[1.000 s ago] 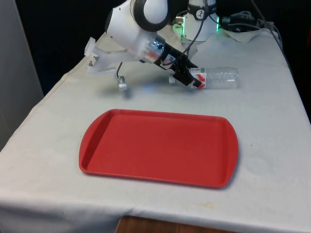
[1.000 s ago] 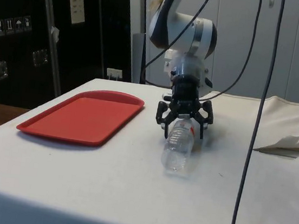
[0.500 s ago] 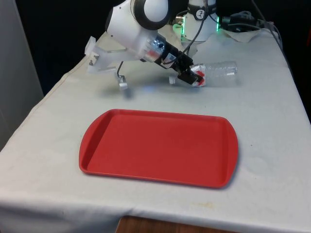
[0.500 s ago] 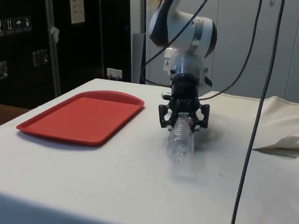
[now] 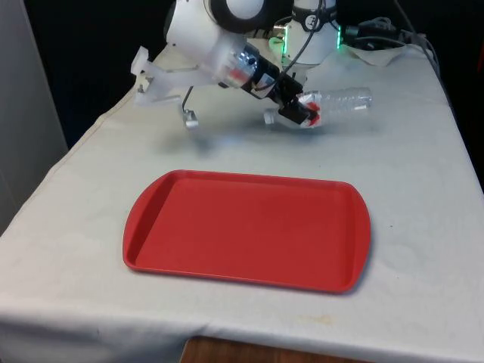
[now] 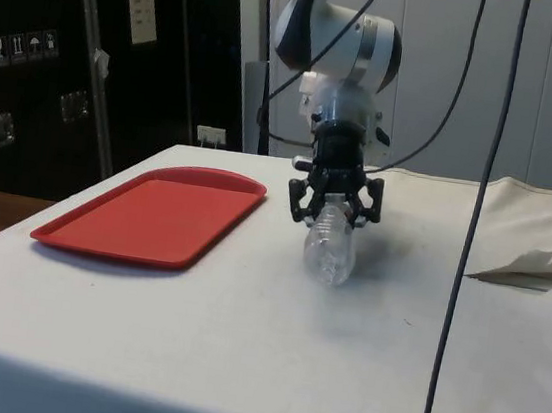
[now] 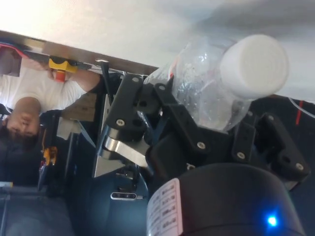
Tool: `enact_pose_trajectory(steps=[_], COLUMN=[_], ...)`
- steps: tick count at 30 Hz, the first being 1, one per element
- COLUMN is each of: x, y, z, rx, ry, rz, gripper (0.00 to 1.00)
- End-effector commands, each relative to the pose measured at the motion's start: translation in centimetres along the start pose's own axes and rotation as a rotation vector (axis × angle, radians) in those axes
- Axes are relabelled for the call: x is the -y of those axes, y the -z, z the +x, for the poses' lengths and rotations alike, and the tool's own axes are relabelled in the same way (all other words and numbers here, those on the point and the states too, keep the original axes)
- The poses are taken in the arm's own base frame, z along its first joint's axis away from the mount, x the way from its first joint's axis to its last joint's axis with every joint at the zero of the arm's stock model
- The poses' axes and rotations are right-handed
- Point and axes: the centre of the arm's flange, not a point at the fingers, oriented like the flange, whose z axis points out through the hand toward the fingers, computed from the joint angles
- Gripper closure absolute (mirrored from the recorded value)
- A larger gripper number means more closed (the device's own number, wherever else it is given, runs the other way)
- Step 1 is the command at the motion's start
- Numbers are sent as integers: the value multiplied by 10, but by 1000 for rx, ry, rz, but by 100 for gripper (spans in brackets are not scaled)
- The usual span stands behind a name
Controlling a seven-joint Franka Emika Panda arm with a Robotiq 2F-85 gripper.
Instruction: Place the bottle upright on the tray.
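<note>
A clear plastic bottle (image 5: 342,101) with a white cap (image 7: 254,66) and a red-and-white label hangs on its side just above the cloth, near the far end of the table. My gripper (image 5: 299,112) is shut on the bottle at its neck end, and the body sticks out towards the front view's right. From the side, the bottle (image 6: 329,249) points at the camera below the gripper (image 6: 335,204) and is off the table. The red tray (image 5: 242,227) lies flat nearer the front edge with nothing on it, and it sits left of the gripper as tray (image 6: 154,214).
Black cables (image 6: 471,190) hang down at the side view's right. Crumpled white material (image 5: 382,47) and wiring lie at the far end of the table. A person (image 7: 29,103) is in the wrist view, beyond the table.
The fingers, open around the lying bottle a second ago, have shut on its neck end. The bottle has risen off the cloth, still horizontal.
</note>
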Motion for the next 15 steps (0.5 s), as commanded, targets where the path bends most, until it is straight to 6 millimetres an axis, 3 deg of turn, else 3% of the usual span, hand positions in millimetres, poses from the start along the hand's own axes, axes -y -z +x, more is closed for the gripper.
enact_pose_trajectory(steps=[1, 15], x=[-1, 3], y=[2, 18], z=[-3, -32], rx=[-13, -30], ry=[-4, -17], rz=[2, 10], gripper=[100, 100])
